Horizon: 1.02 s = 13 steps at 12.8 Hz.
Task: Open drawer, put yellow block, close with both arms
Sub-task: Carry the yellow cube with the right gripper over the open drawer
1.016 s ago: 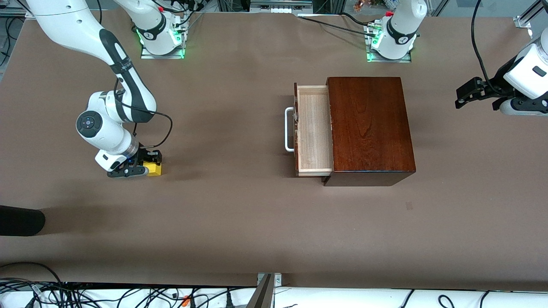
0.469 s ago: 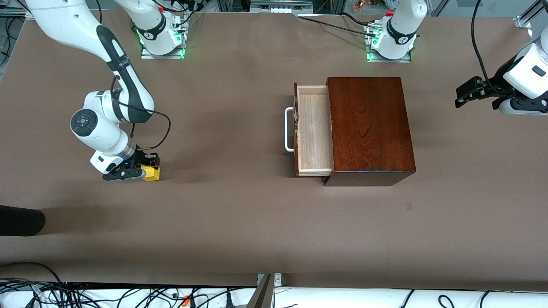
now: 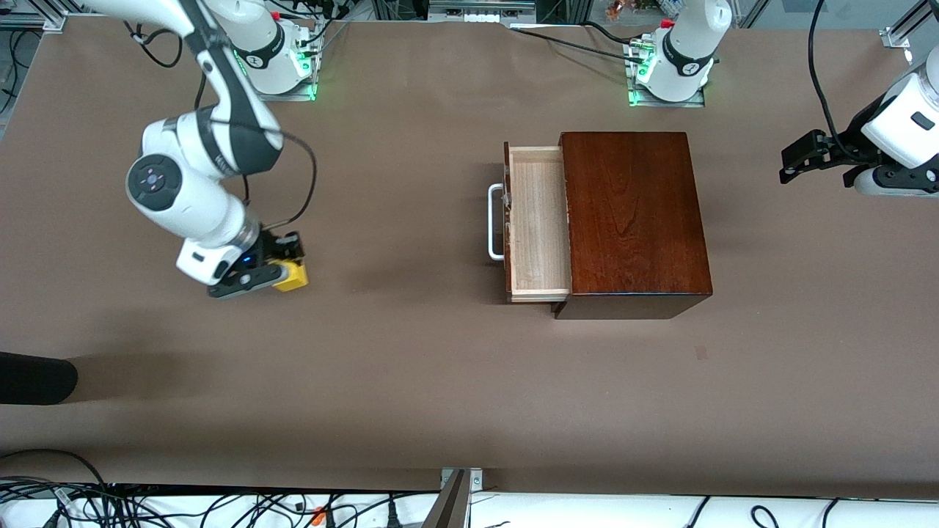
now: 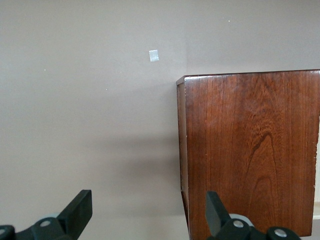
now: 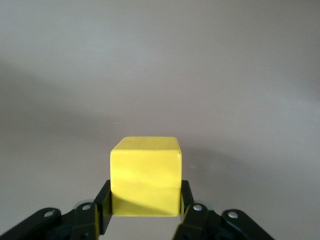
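1. Table (image 3: 411, 381): a brown surface carrying the wooden box (image 3: 634, 220), which sits toward the left arm's end.
2. Wooden box: glossy reddish-brown, upright and closed on top. Its drawer (image 3: 539, 220) stands pulled out at the box's 9 o'clock side in the front view, with the pale tray bare and nothing seen in it. The white handle (image 3: 495, 222) faces the right arm's end of the table.
3. Right tool (image 3: 282, 273): it is over bare table at the right arm's end, well apart from the drawer and at about its 9 o'clock. Its fingers are clamped on two opposite faces of the yellow block (image 5: 145, 176).
4. Left tool (image 4: 145, 212): it waits at the box's 3 o'clock side, apart from the wood, with its fingers spread wide and nothing between them.
5. Step in hand, as judged: the opening is done, and the block is gripped and appears clear of the table, so the carry is under way.
6. Next move, as judged: bring the block across until it is over the open tray, lower it inside the walls, then release. Closing with both arms is not yet done.
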Available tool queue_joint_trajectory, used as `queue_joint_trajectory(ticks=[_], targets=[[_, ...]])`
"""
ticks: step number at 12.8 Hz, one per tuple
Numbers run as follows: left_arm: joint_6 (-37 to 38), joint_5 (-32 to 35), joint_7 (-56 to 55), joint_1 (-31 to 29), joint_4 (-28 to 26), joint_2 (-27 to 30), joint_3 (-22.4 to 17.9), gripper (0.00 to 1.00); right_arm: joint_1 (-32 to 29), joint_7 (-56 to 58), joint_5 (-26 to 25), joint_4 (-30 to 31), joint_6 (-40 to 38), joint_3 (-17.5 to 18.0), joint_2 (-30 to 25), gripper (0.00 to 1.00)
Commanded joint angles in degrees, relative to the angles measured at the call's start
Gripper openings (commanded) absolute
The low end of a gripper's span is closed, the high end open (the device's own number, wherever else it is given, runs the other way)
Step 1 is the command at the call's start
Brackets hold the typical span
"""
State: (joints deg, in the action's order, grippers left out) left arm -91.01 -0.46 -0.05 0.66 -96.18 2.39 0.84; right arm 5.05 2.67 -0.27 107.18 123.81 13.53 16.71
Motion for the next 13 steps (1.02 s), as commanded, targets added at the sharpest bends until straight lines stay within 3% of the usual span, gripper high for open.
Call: queue_joint_trajectory(ticks=[1, 3, 5, 7, 8, 11, 13], targets=[[1.01, -0.59, 1.54, -0.05, 0.38, 0.6, -0.22, 1.0, -0.13, -2.91, 0.53, -5.55, -3.13, 9.02, 0.25, 0.14], [1.01, -0.59, 1.54, -0.05, 0.38, 0.6, -0.22, 1.0, 3.53, -5.39, 0.01, -9.25, -3.83, 11.86, 0.69, 0.14], [1.01, -0.59, 1.54, -0.05, 0.38, 0.6, -0.22, 1.0, 10.56, -5.57, -0.34, -12.16, -4.28, 11.87, 0.95, 0.14], [1.01, -0.59, 1.54, -0.05, 0.38, 0.6, -0.22, 1.0, 15.58, -4.79, -5.59, -15.57, -4.89, 11.78, 2.79, 0.14], [1.01, -0.59, 1.54, -0.05, 0.38, 0.6, -0.22, 1.0, 17.87, -4.0, -8.4, -18.9, -7.59, 11.95, 5.15, 0.14], [1.01, -0.59, 1.54, -0.05, 0.38, 0.6, -0.22, 1.0, 30.51, -2.76, -16.92, -36.72, -16.64, 10.82, 16.38, 0.14], [1.01, -0.59, 1.54, -0.05, 0.38, 0.6, -0.22, 1.0, 34.74, -0.66, -19.94, -44.31, -17.81, 10.73, 21.77, 0.14]])
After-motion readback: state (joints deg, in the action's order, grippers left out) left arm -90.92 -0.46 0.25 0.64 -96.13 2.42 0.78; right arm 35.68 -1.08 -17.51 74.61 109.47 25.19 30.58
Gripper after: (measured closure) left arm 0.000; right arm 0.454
